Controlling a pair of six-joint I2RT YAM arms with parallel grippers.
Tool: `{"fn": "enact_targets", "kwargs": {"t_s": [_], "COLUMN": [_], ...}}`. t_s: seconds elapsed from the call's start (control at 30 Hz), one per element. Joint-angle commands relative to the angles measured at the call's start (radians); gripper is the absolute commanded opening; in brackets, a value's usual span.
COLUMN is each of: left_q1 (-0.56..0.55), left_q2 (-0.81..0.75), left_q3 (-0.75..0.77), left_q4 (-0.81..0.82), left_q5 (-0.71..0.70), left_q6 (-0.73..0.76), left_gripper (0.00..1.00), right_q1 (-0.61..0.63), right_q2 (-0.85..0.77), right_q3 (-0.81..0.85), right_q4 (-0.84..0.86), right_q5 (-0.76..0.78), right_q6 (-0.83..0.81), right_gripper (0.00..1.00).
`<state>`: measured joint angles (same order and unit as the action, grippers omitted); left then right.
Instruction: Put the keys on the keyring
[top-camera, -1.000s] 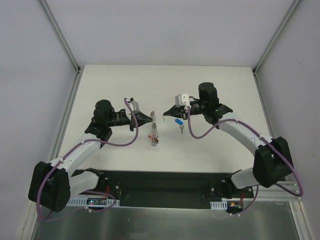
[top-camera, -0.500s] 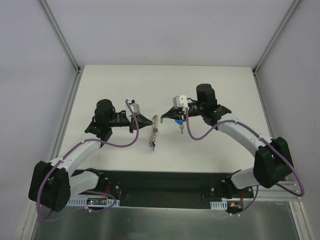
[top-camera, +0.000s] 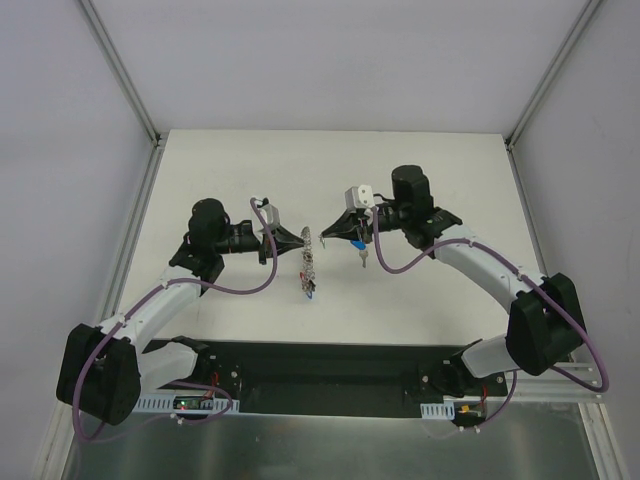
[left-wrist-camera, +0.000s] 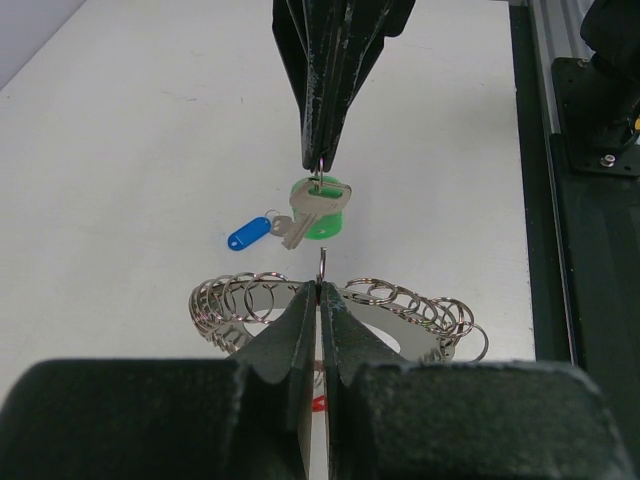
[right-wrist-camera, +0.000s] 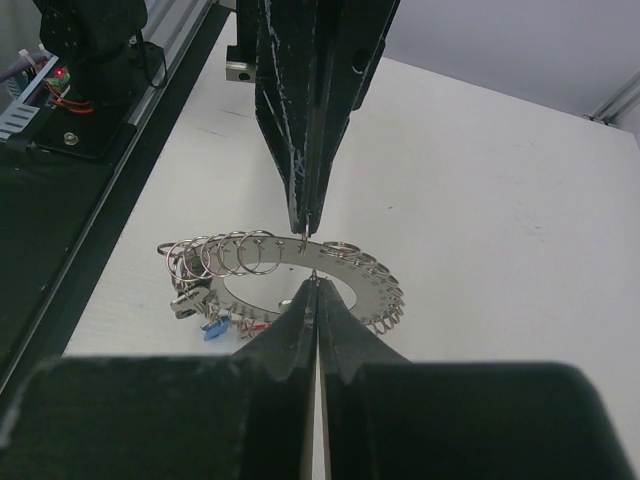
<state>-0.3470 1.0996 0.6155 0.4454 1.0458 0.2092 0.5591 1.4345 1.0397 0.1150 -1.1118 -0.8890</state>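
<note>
Left wrist view: your left hand is clamped on the keyring rim. Just right of it, your right hand grips a key, tagged green, above the desk.

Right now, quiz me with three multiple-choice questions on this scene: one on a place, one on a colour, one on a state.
1. Where is the keyring?
A) flat at the table's far edge
B) gripped by the left end effector
C) looped over the right arm's cable

2. Which tag colour hangs with the key under the right end effector?
A) green
B) red
C) yellow

3. The right end effector is:
A) wide open
B) open around the keyring
C) shut on the small ring carrying the key

Answers: B, its fingers pinch the rim; A, a green tag hangs there; C, its fingers meet on that ring.
</note>
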Motion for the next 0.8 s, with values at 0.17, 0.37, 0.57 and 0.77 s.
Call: {"fn": "enact_targets", "kwargs": {"t_s": [0.17, 0.37, 0.57, 0.77], "left_q1": [-0.001, -0.003, -0.001, -0.003], "left_q2": [-0.035, -0.038, -0.027, -0.02], "left_q3": [0.024, 0.02, 0.013, 0.013], "left_q4": [0.09, 0.117, 0.162, 0.176], "left_q5": [-0.003, 0.005, 0.02, 0.028], "left_q6": [0.001, -0.024, -0.063, -0.076], "left_gripper": [0.0, 0.0, 0.0, 0.0], "right_q1": [0.018, 0.021, 0.022, 0.024], "right_q2": [0.014, 0.02, 0.027, 0.03], "right_q3": [0.048, 0.054, 0.056, 0.059], "right_q4": [0.057, 0.055, 0.055, 0.058], "right_q5": [-0.049, -0.043, -0.045, -0.046], "right_q6": [0.047, 0.05, 0.045, 0.047], "right_gripper": [0.01, 0.01, 0.01, 0.01]}}
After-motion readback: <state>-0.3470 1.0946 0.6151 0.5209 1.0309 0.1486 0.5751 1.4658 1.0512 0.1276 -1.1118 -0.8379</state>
